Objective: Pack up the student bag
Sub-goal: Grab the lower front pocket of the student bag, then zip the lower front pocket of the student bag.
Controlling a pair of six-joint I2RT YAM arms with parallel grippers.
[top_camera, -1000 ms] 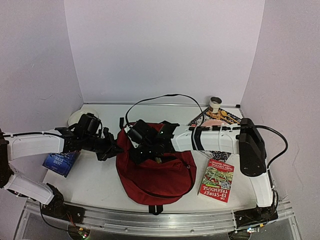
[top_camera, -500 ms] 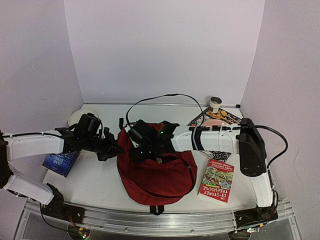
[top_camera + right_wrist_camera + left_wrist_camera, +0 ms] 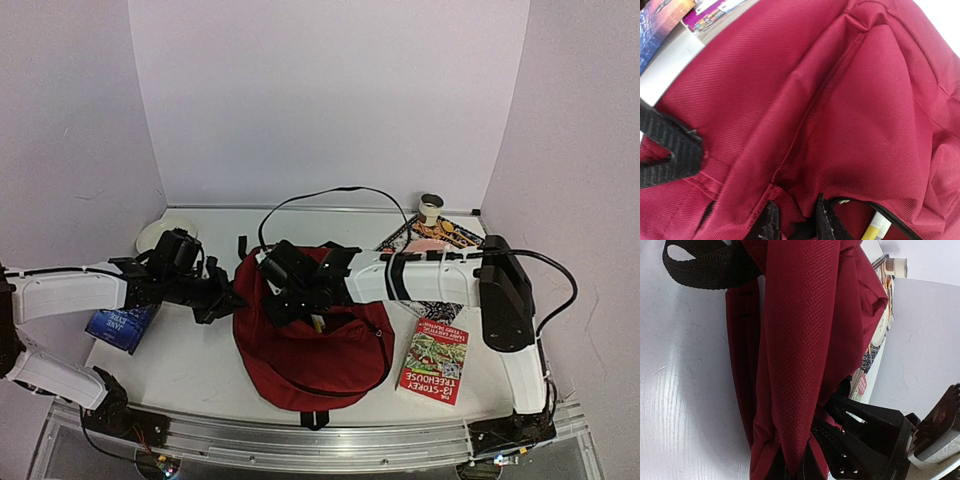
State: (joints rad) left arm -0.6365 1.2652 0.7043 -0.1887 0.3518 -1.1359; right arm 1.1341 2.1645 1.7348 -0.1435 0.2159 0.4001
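1. The student bag (image 3: 315,355) lies on the table (image 3: 190,360) at the near middle, between the two arms. The right arm covers most of its mouth in the overhead view.
2. Left gripper (image 3: 232,297) — closed on a raised fold of the bag's red cloth at its left edge. In the left wrist view only the fingertips (image 3: 776,470) show, cut by the lower border.
3. Right gripper (image 3: 300,308) — its fingers (image 3: 771,222) are parted at the bag's rim beside the black zipper (image 3: 850,202). What sits between them is dark and cropped by the frame edge.
4. A yellow-and-white object (image 3: 874,229) shows inside the opening, too little of it to name.
5. A black strap (image 3: 707,265) loops at the bag's end, partly out of frame.
6. A red book (image 3: 435,362) lies just right of the bag. A blue book (image 3: 120,325) lies to the left, partly under the left arm.
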